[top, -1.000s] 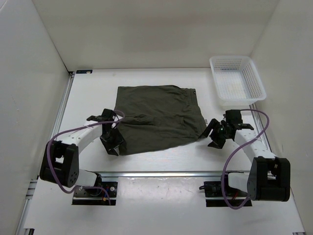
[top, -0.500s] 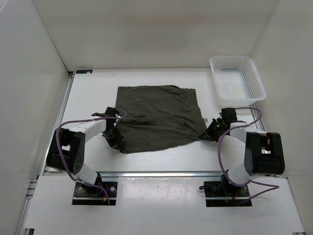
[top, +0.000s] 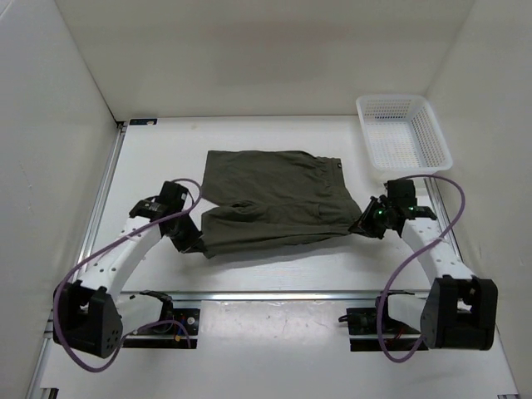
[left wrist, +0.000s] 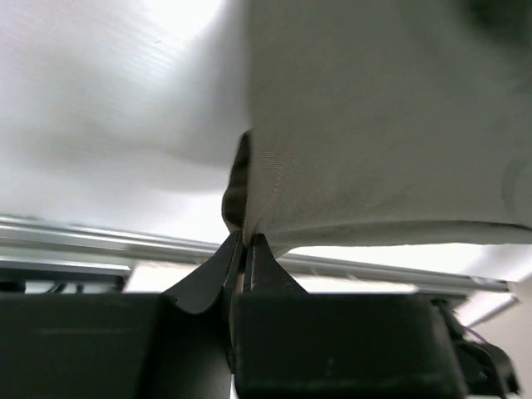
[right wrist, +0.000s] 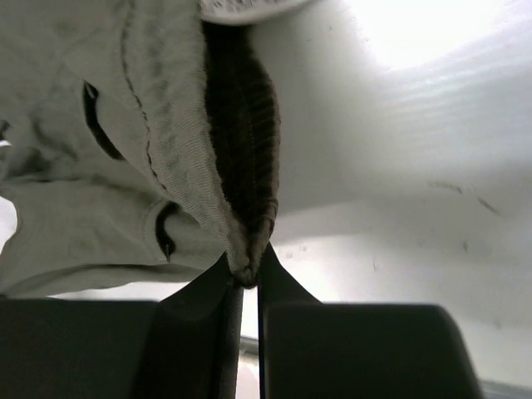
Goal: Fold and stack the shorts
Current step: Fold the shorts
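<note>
We see the dark olive shorts [top: 274,199] spread out mid-table [top: 274,274], our left gripper [top: 189,242] clamped on the near left leg hem and our right gripper [top: 366,223] clamped on the ribbed waistband at the near right corner. The cloth looks light, soft and limp, so we judge it will sag between the two holds unless kept taut. The thick elastic waistband and stitched hem seem the firmest places to grip

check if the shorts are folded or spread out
Spread out, not folded: the shorts lie open on the table in the top view, with the left hand and right hand each shut on a near corner.
</note>
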You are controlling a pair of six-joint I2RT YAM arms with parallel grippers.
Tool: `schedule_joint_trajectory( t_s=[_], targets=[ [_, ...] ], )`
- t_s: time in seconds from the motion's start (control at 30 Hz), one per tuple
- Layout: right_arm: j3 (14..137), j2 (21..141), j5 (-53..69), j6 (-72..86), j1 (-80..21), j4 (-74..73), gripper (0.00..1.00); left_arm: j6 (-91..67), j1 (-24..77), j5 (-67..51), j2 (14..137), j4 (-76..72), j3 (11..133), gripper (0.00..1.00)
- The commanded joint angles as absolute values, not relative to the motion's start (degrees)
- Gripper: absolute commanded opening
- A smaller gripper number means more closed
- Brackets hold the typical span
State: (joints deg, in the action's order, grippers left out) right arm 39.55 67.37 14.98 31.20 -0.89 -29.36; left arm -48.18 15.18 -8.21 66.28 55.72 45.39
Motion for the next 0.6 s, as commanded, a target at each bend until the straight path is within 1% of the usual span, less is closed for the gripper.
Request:
schedule_joint_trajectory(
  t_s=[0.0, 0.03, 0.07, 0.13, 0.17, 0.23, 0.27, 0.33, 0.37, 0.5, 0.57],
  targets=[
    [46.12, 64.34, 10.29, 29.18, -0.70, -36.99, 0.00, -48.43, 15.21, -4.49, 63.54, 61.60, 53.41, 0.11],
    [47.53, 63.81, 9.59, 28.66, -0.70, -37.00, 0.00, -47.30, 15.21, -3.87, 65.11, 62.22, 55.96, 0.11],
    [48.85, 63.81, 9.58, 28.65, -0.70, -37.70, 0.00, -47.29, 15.21, -2.56, 66.52, 62.75, 61.29, 0.11],
    [53.14, 66.00, 9.58, 28.65, -0.70, -37.71, 0.00, -45.71, 15.21, -0.97, 69.77, 63.28, 66.68, 0.11],
    [54.57, 67.14, 8.97, 28.65, -0.70, -37.71, 0.00, -44.92, 15.21, 0.51, 73.61, 63.28, 71.84, 0.11],
    [59.56, 71.35, 8.36, 28.13, -0.70, -37.71, 0.00, -44.13, 15.21, 1.58, 77.67, 63.28, 76.70, 0.11],
    [61.16, 72.85, 8.35, 27.60, -0.70, -37.18, 0.00, -44.12, 14.51, 2.10, 81.78, 62.50, 78.90, 0.11],
    [66.06, 77.59, 8.35, 27.60, -0.70, -37.18, 0.00, -43.24, 12.66, 1.33, 86.20, 61.96, 85.58, 0.11],
    [67.75, 79.00, 8.35, 27.08, -0.70, -37.18, 0.00, -42.55, 11.35, 1.32, 90.31, 61.96, 89.96, 0.11],
    [75.13, 87.07, 9.83, 27.07, -0.70, -37.18, 0.00, -40.79, 9.24, -0.09, 99.02, 62.13, 99.81, 0.11],
    [78.55, 89.29, 10.37, 27.07, -0.70, -37.70, 0.00, -40.17, 8.53, -0.62, 101.59, 62.14, 102.56, 0.11]
  ],
)
